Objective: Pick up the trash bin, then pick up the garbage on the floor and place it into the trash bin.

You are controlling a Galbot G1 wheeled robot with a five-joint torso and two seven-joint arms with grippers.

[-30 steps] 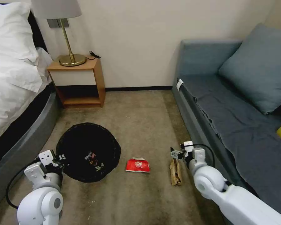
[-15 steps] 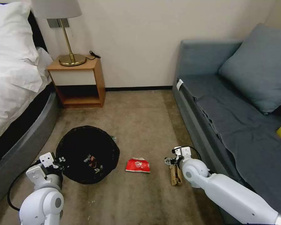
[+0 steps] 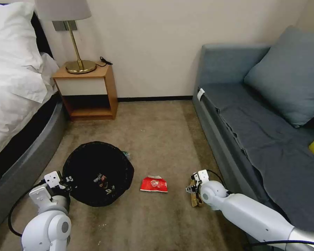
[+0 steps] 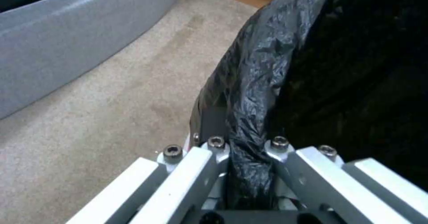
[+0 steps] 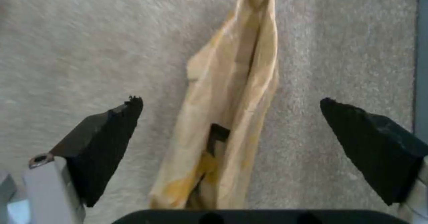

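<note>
At the left, beside the grey bed base (image 3: 21,167), the left gripper (image 4: 247,170) was clamped on the rim of the small round trash bin lined with crinkly black plastic (image 3: 97,172); the left wrist view showed the bunched liner pinched between its metal fingers (image 4: 196,163). The bin hung near the carpet's left side, with printed wrappers visible inside it, and compared with a second earlier it had shifted slightly down and toward the robot in the head view.

Toward the middle of the beige carpet (image 3: 157,139) lay the flat red snack packet (image 3: 154,184), untouched and unmoved, well apart from both grippers.

Further right, near the foot of the blue-grey sofa (image 3: 254,139), the right arm had swung lower and closer over the last second, so that the right gripper (image 3: 192,188) now sat directly over the crumpled tan paper bag (image 5: 227,127). Its black pads (image 5: 107,143) stood wide apart, one on either side of the bag, not yet touching it.

That change suggested the approach was nearly finished: the bag looked lined up for a pinch, and closing on it appeared to be the step in hand, with the red packet left afterwards.
</note>
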